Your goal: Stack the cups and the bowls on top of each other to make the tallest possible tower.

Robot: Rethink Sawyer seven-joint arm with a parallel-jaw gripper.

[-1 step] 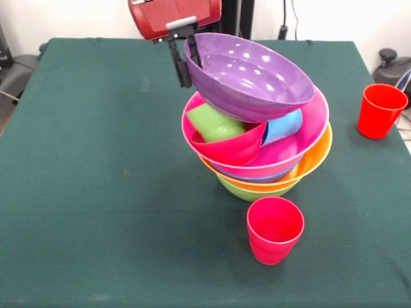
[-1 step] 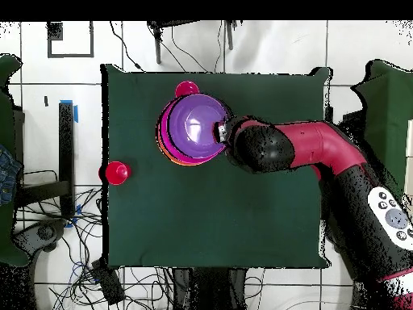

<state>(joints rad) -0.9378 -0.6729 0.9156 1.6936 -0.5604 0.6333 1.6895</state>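
- Where the tower point(image 1: 270, 168) stands near the middle of the green table point(image 1: 96, 192), the gripper point(image 1: 185, 56) pinches the rim of the purple bowl point(image 1: 253, 77), one finger inside and one outside the wall.
- The purple bowl sits tilted on top of the pile, its held edge raised and its far edge low over the pink bowl point(image 1: 308, 131).
- Under it, inside the pink bowl, lie the small red bowl point(image 1: 231, 146), a lime green cup point(image 1: 215, 123) on its side in that red bowl, and a sky blue cup point(image 1: 284, 126) on its side, all partly hidden by the purple bowl.
- Below the pink rim show a blue bowl's edge point(image 1: 257, 178), the orange bowl point(image 1: 308, 165) and the lime green bowl point(image 1: 247, 191) at the bottom.
- A red cup point(image 1: 275, 230) stands upright just in front of the tower, close to its base but apart from it.
- A second red cup point(image 1: 380, 110) stands upright well apart, near the table's edge.
- From overhead, the arm point(image 2: 298, 149) reaches across the table to the pile, and the purple bowl point(image 2: 193, 127) covers nearly everything beneath.
- Cables point(image 2: 89, 266) lie on the floor off the table.
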